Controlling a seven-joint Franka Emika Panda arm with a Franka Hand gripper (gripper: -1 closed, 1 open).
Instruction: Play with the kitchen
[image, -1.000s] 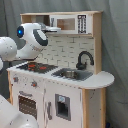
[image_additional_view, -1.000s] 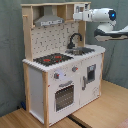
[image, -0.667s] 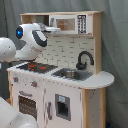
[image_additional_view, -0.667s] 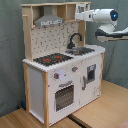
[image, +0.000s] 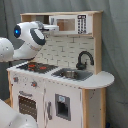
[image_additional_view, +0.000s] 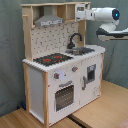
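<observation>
The kitchen (image: 65, 95) (image_additional_view: 47, 82) is a tall white and light-wood toy unit. It has a red-ringed black stovetop (image: 36, 66) (image_additional_view: 52, 60), a black faucet (image: 84, 59) (image_additional_view: 75, 39) over a sink (image: 70, 74), an oven door (image_additional_view: 64, 96) and a grey hood (image_additional_view: 49, 21). A small microwave (image: 70, 24) (image_additional_view: 80, 9) sits on the top shelf. My gripper (image: 54, 26) (image_additional_view: 84, 13) is held level at the microwave's front, close to or touching it. Whether it holds anything is hidden.
A grey curtain hangs behind the kitchen. The unit stands on a wooden surface (image_additional_view: 102, 112). White parts of the arm (image: 12, 120) fill the first exterior view's lower left corner, beside the oven side.
</observation>
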